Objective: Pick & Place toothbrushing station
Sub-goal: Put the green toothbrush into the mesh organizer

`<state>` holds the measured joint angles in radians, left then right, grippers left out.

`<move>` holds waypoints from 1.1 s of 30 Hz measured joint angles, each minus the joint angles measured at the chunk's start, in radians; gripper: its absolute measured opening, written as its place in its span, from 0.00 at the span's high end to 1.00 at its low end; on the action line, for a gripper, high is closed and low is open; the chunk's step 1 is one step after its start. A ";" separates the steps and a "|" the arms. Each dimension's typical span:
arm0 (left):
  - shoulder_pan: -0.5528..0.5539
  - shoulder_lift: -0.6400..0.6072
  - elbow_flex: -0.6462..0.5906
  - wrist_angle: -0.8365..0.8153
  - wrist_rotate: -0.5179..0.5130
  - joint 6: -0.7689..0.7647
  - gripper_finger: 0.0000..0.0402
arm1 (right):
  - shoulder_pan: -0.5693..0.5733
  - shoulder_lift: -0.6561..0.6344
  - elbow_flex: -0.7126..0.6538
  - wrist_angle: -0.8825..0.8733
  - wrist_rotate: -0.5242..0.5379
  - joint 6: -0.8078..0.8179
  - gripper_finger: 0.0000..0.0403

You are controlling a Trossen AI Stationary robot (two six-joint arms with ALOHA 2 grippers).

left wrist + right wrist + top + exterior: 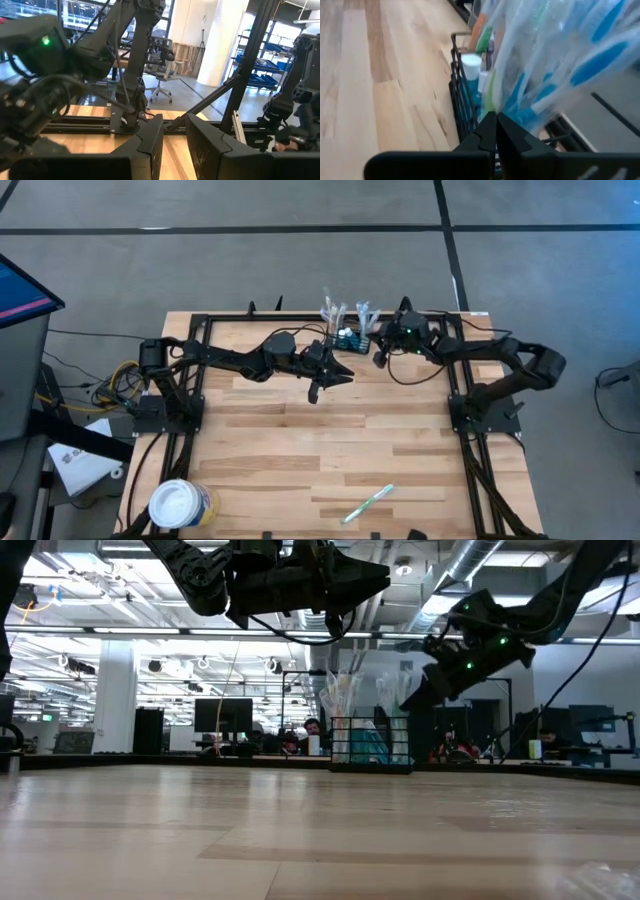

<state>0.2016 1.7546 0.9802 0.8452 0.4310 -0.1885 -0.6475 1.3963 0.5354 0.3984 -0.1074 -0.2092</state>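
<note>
Right gripper [495, 131]: fingers pressed together, nothing visibly between them, tips just at the near wall of the toothbrushing station [462, 102]. You cannot tell from these views whether they pinch a wire of it.

Toothbrushing station: black mesh caddy, upright at the far edge of the counter [300, 440], holding wrapped toothbrushes [560, 65] that stand well above its rim, plus a white-capped tube [470, 67].

Left gripper [330, 377]: hovering just beside the station on the left, above the counter, fingers partly apart and empty.

Loose wrapped toothbrush [367, 504]: lying well apart from the station, near the counter's front edge. White tub [181, 504]: front left corner, well apart from the station.

Handling note: confirm the fingers truly grip the rim wire before lifting; lift straight and slowly, since the tall brushes probably make the station top-heavy.
</note>
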 joint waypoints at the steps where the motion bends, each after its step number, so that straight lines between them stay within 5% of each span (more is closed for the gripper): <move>1: 0.000 0.000 0.000 0.000 0.000 0.000 0.81 | 0.000 0.016 0.000 0.008 0.000 0.004 1.00; 17: 0.000 0.000 0.000 0.000 0.000 0.000 0.81 | 0.003 -0.048 0.000 -0.056 -0.025 -0.002 0.99; 33: 0.000 0.000 0.000 -0.001 0.000 0.000 0.81 | 0.007 -0.075 0.000 -0.136 -0.026 -0.011 0.68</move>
<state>0.2015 1.7546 0.9802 0.8444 0.4312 -0.1883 -0.6407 1.3213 0.5354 0.2628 -0.1330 -0.2203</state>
